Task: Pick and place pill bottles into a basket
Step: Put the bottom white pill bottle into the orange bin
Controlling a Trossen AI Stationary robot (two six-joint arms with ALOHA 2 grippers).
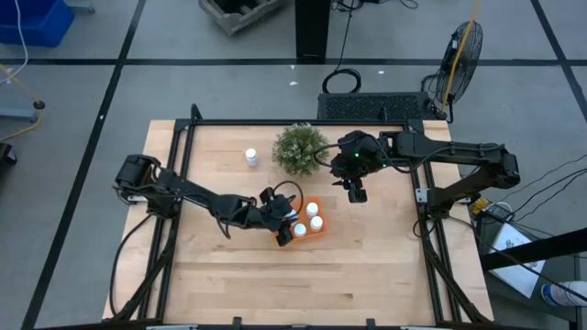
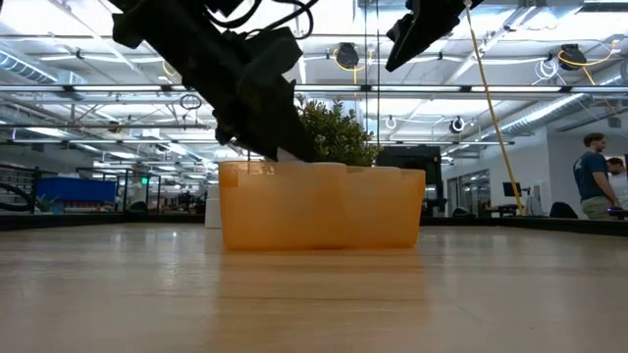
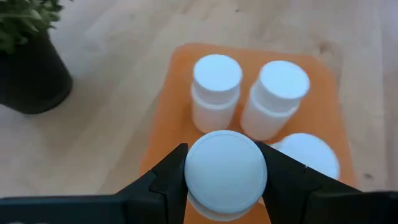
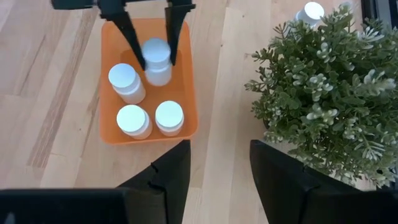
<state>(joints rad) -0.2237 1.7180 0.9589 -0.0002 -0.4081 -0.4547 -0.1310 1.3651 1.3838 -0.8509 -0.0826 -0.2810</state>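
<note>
Left pincer [image 4: 149, 46] grips a bottle [image 4: 157, 61] over the basket [image 4: 189, 99].
I count three bottles [image 4: 127, 82] inside; only the right wrist view shows my right pincer [image 4: 214, 168] open; it and the high view show a fifth bottle [image 4: 310, 12] beside the plant [image 4: 329, 93].

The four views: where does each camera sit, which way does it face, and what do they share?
High: overhead, straight down; both arms, orange basket, plant.
Low: table height, level across; basket wall, arms from above.
Left wrist: over the basket; left claw clamps a pill bottle.
Right wrist: above, right claw open, empty.
Shared: both wrist views show the basket's bottles; the right one also sees the left claw's bottle.
</note>
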